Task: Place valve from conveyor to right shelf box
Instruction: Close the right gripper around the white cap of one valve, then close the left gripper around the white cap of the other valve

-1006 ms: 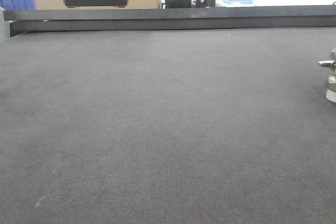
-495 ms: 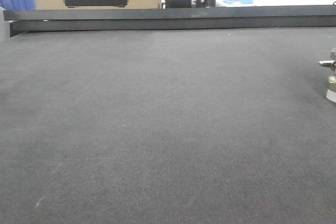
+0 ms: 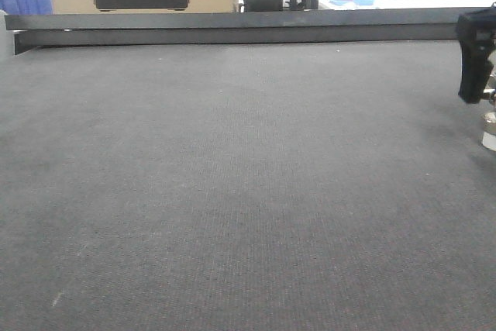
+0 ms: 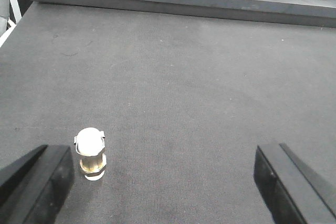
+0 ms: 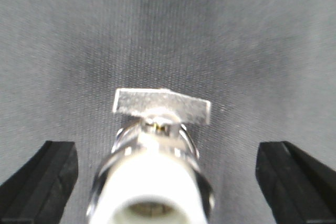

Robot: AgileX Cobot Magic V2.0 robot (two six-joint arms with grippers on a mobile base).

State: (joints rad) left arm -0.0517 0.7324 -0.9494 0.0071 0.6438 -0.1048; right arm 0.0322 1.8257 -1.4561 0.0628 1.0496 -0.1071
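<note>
Coming into the front view at its right edge, a black finger [image 3: 474,56] of the right tool now hangs just over the valve [image 3: 489,131]. Half a second ago that corner held the valve alone. The valve has not shifted: it stands upright on the conveyor [image 3: 232,191], on the near side of the far rail [image 3: 232,29].

From the left wrist, the left tool [image 4: 164,182] is spread wide and empty, low over the belt. A white-capped fitting [image 4: 90,153] stands untouched just beside the finger on the view's left side. I cannot tell whether it is the same piece.

From the right wrist, the right tool [image 5: 167,177] is open, its two fingers on either side of the valve and clear of it. The approach looks nearly done. The squeeze, the lift and the carry to the shelf box, which is in sight, remain.
</note>
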